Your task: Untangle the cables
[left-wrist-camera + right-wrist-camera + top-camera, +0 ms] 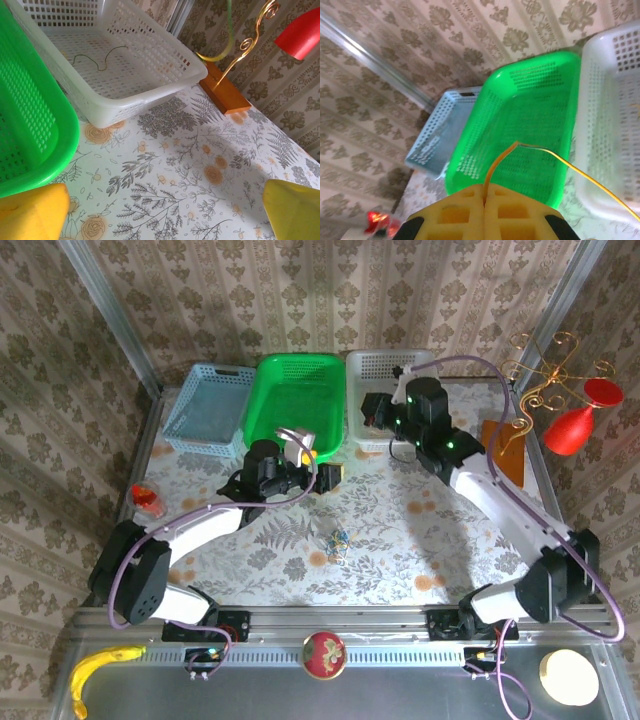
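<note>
Pinches a yellowish cable [555,159] between the pressed-together right jaws above the white basket at the far edge of the worktop [400,530]. Holds the left jaws spread beside the white basket [150,97], thin dark cable [100,65] inside. Small tangle of cables [338,540] near mid-worktop.

A green basket [262,405] sat just ahead of the left pincer [318,464], with a white basket [150,55] ahead and to its right. A blue basket [185,410] lay farther to its left. A wooden block [227,97] bearing gold wire curls stood to the right of the right pincer [484,192]. A banana [100,665] and a red ball [324,653] lay well behind both.
</note>
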